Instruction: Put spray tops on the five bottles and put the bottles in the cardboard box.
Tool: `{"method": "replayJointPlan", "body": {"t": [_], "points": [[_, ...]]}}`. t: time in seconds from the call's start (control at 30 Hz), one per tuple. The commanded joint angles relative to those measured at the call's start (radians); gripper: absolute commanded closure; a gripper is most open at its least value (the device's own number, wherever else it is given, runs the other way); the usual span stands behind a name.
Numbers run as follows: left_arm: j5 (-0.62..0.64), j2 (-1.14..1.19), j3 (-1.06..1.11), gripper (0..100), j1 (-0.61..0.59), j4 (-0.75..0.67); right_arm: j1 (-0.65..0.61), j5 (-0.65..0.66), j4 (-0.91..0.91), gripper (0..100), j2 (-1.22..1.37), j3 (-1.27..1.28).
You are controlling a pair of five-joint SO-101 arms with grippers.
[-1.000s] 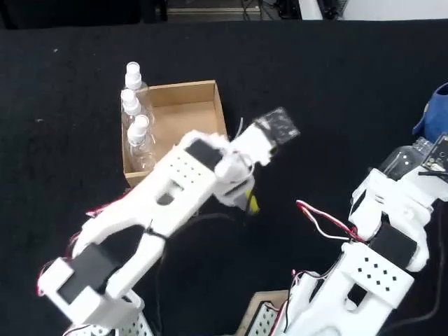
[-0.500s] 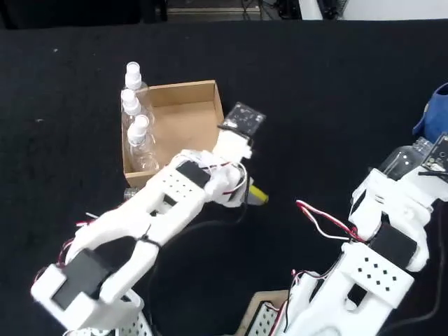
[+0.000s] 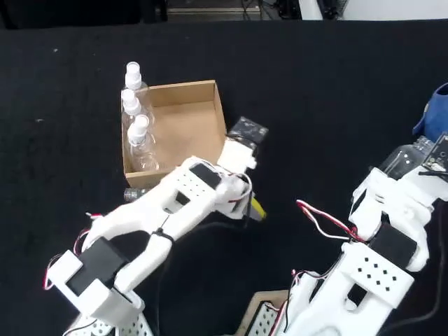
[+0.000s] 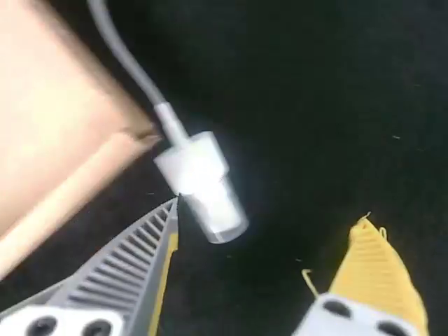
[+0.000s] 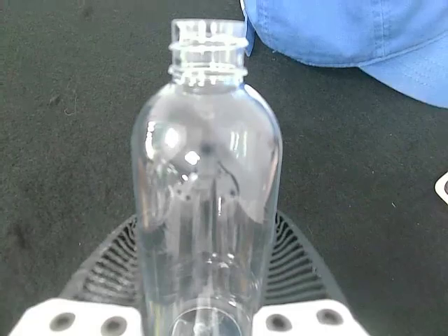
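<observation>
left gripper (image 4: 269, 212): part open | top (image 4: 201, 185): laid between the jaws, just beside box (image 4: 49, 140) | axis: slanted across the gap, tube turned toward box | bottle (image 5: 206, 182): held in right gripper (image 5: 203, 269), well apart

Left gripper (image 4: 268, 215), jaws apart: cardboard box (image 4: 56, 133) wall close beside one finger (spray top (image 4: 201, 187) lying at its tip); bare table (image 4: 336, 105) beyond the other.

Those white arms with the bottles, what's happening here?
They are fitting spray tops onto bottles and boxing them. The left hand is open over a loose spray top lying on the black table beside the cardboard box. The right hand grips a clear bottle with no top yet. Three topped bottles stand along the box's left wall.
</observation>
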Motion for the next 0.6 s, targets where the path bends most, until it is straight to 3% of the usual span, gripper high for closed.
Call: {"method": "replayJointPlan", "body": {"t": [0.0,0.33,0.57], "points": [[0.000,-0.026,-0.058,75,0.008,-0.052,-0.017,0.011,-0.032,98.5,-0.022,0.004],[0.002,0.008,-0.160,75,-0.008,-0.084,-0.017,0.011,-0.032,98.5,-0.022,0.004],[0.002,0.166,-0.257,75,-0.054,-0.075,-0.017,0.011,-0.032,98.5,-0.022,0.004]]}}
